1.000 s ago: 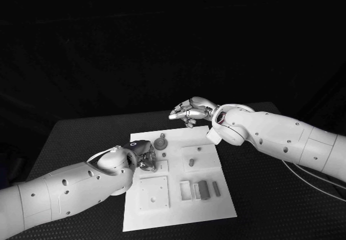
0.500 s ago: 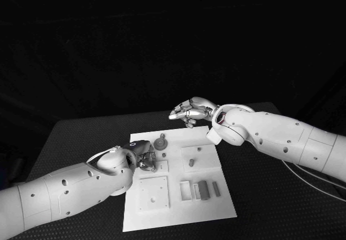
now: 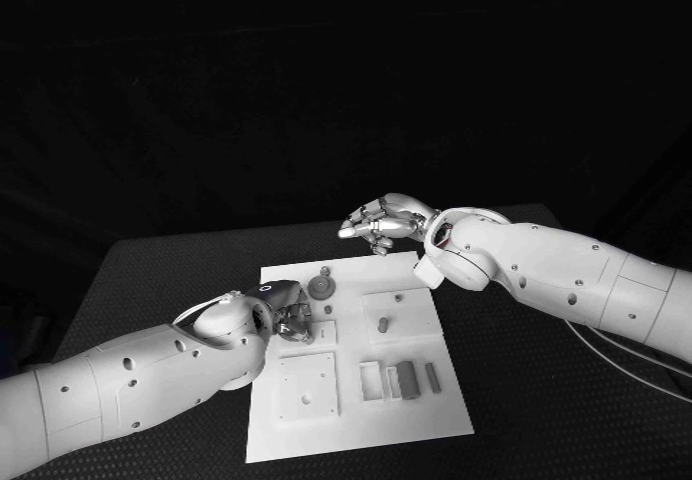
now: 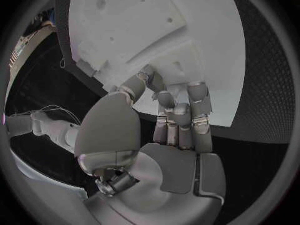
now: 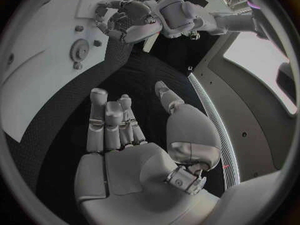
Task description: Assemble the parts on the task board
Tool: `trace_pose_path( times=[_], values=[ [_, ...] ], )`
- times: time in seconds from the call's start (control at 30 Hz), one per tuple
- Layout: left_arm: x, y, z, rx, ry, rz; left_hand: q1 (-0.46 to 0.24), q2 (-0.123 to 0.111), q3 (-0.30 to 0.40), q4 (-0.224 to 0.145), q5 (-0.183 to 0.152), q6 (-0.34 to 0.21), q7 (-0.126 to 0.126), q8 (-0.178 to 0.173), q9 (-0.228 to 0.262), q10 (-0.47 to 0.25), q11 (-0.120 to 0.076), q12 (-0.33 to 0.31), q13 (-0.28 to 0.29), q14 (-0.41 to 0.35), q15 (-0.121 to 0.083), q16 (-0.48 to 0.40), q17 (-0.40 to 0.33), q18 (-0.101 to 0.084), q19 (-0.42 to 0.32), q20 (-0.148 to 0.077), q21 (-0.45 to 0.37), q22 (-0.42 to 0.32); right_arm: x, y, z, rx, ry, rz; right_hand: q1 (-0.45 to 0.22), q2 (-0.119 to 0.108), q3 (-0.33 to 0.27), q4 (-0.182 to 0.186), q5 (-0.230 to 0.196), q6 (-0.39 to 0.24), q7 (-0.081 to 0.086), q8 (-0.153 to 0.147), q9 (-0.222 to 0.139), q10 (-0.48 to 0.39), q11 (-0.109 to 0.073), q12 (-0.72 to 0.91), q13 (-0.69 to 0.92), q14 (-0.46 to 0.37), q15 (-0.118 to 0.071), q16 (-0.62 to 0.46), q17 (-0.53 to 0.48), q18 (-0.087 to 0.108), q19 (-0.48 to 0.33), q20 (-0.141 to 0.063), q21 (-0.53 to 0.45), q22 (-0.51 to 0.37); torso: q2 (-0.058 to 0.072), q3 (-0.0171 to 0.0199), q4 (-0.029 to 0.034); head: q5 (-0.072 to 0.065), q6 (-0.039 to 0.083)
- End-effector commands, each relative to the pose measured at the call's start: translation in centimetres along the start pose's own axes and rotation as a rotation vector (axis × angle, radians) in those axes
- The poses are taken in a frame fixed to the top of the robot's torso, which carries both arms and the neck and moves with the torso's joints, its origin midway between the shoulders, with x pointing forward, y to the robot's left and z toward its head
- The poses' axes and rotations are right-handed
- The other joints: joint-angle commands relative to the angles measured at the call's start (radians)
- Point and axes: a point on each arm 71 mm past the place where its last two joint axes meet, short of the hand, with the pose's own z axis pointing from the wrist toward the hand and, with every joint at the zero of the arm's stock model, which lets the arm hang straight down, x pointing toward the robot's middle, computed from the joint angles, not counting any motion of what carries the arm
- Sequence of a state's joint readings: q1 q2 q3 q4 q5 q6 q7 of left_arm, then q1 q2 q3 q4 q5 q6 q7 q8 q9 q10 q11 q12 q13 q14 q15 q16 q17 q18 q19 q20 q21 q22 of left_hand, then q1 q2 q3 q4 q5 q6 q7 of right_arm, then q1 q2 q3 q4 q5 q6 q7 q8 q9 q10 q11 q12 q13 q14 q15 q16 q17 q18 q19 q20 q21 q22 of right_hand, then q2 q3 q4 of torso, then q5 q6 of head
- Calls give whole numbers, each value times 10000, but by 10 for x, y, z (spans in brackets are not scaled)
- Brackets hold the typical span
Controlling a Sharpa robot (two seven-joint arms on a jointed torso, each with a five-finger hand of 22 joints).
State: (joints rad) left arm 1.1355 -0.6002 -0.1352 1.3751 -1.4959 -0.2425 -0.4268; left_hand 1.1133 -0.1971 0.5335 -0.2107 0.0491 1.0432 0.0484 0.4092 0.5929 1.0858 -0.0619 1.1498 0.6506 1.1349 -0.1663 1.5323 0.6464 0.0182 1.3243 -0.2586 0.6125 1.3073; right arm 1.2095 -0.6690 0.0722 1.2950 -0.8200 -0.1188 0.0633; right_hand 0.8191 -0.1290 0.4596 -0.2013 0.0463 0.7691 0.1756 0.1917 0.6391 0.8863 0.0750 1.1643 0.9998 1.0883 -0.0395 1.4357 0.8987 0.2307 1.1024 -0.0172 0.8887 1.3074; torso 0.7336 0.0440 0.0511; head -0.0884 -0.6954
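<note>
Lying on the black bench (image 3: 173, 260), the white task board (image 3: 353, 405) is seen with its long axis running away from the robot, slightly turned so that the far end leans to the left. On it, a round gear-like part (image 3: 320, 288) is placed near the far edge, and a small peg (image 3: 384, 324) stands in a raised square block right of centre. Two long grey parts (image 3: 410, 380) lie side by side near the right edge, with their long axes along that of the board.

The left hand (image 3: 287, 318) is lowered onto the left middle part of the board; its fingers (image 4: 181, 107) are curled down against a raised block, but whether a part is held cannot be told. The right hand (image 3: 378, 222) is kept above the bench just beyond the far edge of the board, fingers loosely bent and apart, with nothing in it. Bare bench is visible all around the board.
</note>
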Motion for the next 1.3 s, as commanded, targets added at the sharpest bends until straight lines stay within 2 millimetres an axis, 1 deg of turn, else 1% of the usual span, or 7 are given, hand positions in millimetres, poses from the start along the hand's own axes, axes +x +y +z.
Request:
trace_pose_path(
  times=[0.03,0.1,0.33,0.87,1.0,1.03,1.3],
  values=[
    [-1,4,0,-174,31,98,-65,-194,-69,-3,25,1,83,-5,73,-65,70,-46,-1,6,34,-50,3,346,-59,-2,-70,179,1,1,0,-69,107,-54,-47,15,-48,0,19,-13,67,23,16,12,-54,39,-17,-44,1,40,-15,311,11,-81,-48,113,5,1,0,-4,-2],
    [-1,5,0,-185,6,88,-73,-229,-86,-6,25,-45,95,-24,71,-75,81,-49,-1,-1,43,-52,3,349,-62,2,-78,178,1,1,0,-71,107,-54,-48,13,-49,0,19,-14,67,23,16,12,-54,39,-17,-45,1,40,-15,311,11,-81,-48,113,4,-4,1,-6,-8],
    [-2,4,0,-124,-68,49,-60,-296,-104,-21,25,-161,131,-71,67,-112,114,-54,1,-29,73,-58,4,359,-69,18,-98,177,1,0,0,-69,109,-53,-50,10,-49,1,19,-15,67,22,16,11,-54,41,-19,-45,2,40,-16,311,12,-80,-49,114,5,-2,-3,-5,-9],
    [-2,0,-1,53,-146,-49,-45,-320,-110,-28,24,-217,150,-91,65,-113,132,-45,7,-33,90,-52,8,369,-61,30,-102,179,1,0,0,-62,111,-52,-54,7,-47,3,19,-17,68,20,17,9,-53,44,-25,-46,2,41,-18,311,12,-80,-51,114,5,12,-7,-7,-17],
    [-1,-2,-1,100,-143,-60,-43,-326,-113,-30,23,-223,153,-93,66,-112,134,-43,8,-32,92,-50,9,371,-59,32,-103,179,1,0,0,-65,111,-51,-55,7,-47,3,19,-17,68,19,17,9,-53,45,-26,-46,2,41,-19,311,12,-81,-52,115,6,10,-9,-5,-22],
    [-1,-2,-1,111,-144,-69,-43,-328,-113,-30,23,-225,153,-93,66,-112,135,-42,8,-32,93,-50,9,371,-59,33,-103,179,1,0,0,-63,112,-51,-55,6,-47,3,19,-17,68,19,17,9,-53,45,-27,-46,2,41,-19,311,12,-81,-52,115,6,15,-9,-6,-24],
    [-1,-4,-1,148,-135,-100,-82,-375,-144,-13,19,-250,166,-96,71,-114,147,-37,11,-33,106,-46,12,377,-52,47,-107,181,1,0,0,-59,112,-51,-55,5,-45,3,19,-18,68,18,17,8,-53,47,-29,-46,3,42,-20,311,12,-81,-53,115,7,17,-8,-22,-32]
  ],
)
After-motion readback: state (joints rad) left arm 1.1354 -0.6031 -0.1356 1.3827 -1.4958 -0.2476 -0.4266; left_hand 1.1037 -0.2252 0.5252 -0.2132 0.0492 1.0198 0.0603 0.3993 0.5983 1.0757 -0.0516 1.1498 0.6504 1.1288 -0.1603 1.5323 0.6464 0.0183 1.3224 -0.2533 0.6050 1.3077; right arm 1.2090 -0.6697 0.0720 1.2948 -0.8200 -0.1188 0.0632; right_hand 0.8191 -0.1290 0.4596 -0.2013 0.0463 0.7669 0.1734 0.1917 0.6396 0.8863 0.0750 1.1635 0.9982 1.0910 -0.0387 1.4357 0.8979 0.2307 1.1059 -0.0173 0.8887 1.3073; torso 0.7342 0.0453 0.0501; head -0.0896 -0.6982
